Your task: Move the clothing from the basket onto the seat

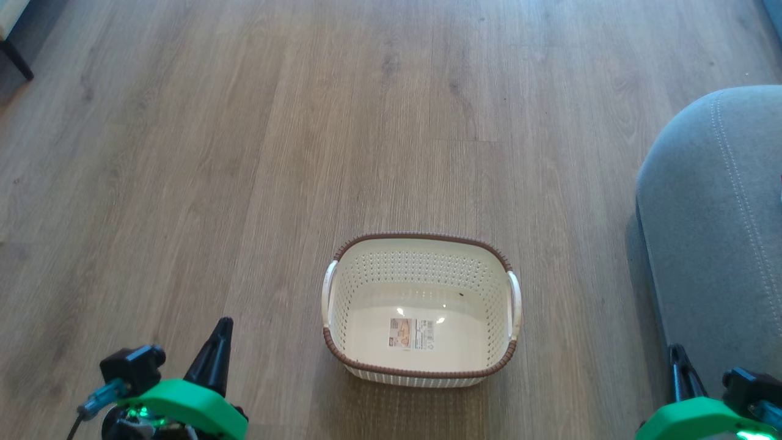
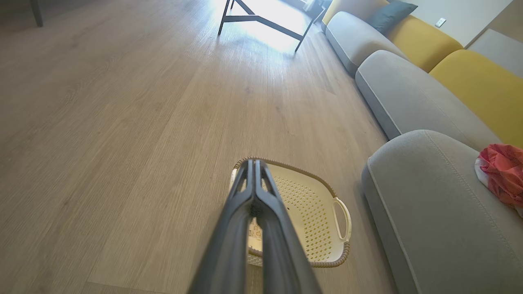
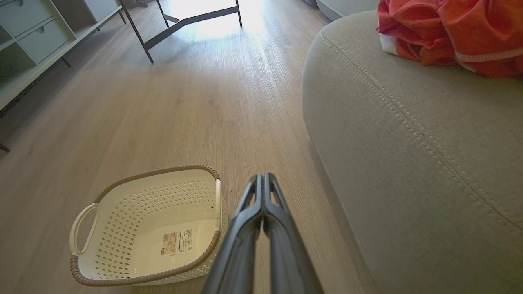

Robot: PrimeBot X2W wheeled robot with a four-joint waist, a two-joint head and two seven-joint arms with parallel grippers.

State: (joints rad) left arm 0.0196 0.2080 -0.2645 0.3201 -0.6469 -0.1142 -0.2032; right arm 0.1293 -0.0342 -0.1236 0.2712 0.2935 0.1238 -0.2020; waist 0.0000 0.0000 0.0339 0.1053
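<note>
You had the wood floor (image 1: pixel 183 153) spread wide ahead of you, and the grey seat (image 1: pixel 708 232) bulked along its right side, its rounded corner near the basket but apart from it. The basket (image 1: pixel 421 236) stood upright on the floor just left of that corner, and its inside was bare down to the label sticker (image 1: pixel 411 333) on its bottom. The clothing (image 3: pixel 449 28) lay in a crumpled red heap with white trim on top of the seat, well back from the stitched edge that faces the basket. The heap ran off the frame in both wrist views, so I could not tell you how much of it there was.

By my reading the moving was done, and the step in hand was only to check and draw clear. To do it well, you wanted one more look along the basket's perforated walls for any thin piece. After that you wanted both arms held away from the heap, so no finger caught the fabric and dragged it off the seat's edge. No further reach into the basket looked called for.

Your left hand (image 2: pixel 254 163) hung over the floor to the left of the basket, its fingers pressed together and gripping nothing. Your right hand (image 3: pixel 261 176) hovered low between basket and seat, likewise closed tight and empty, touching neither.
</note>
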